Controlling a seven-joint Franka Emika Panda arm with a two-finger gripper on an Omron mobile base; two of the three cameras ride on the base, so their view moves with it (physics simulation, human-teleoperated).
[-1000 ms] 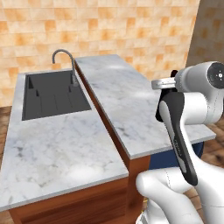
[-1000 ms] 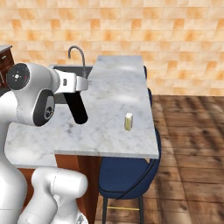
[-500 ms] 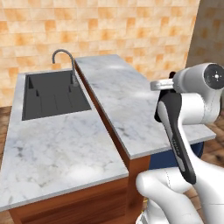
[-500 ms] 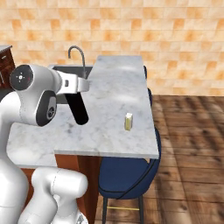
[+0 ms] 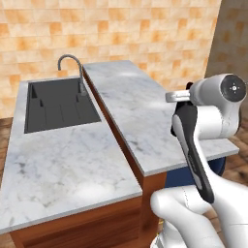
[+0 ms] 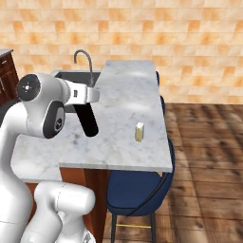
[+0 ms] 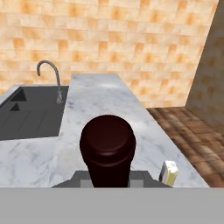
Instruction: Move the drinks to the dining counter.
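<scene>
No readable text, labels or numbers; carton (image 6: pixel 139 131) markings too blurred to read.

The bottle (image 6: pixel 87 121), left of centre in the right base view, is near-black; in the hand view its round end shows a dark maroon sheen. The carton (image 6: pixel 139 132), centre right there, is cream-white with a yellow side. The counter (image 6: pixel 128 95) is white-grey marble with faint veins, over reddish-brown wood. The sink (image 5: pixel 58 104), upper left of the left base view, is matt black, its tap (image 5: pixel 71 68) grey. The wall (image 5: pixel 121 29) is mottled orange and tan tile. The stool (image 6: pixel 137 190) is navy blue; the floor (image 6: pixel 209 156) is dark brown wood.
</scene>
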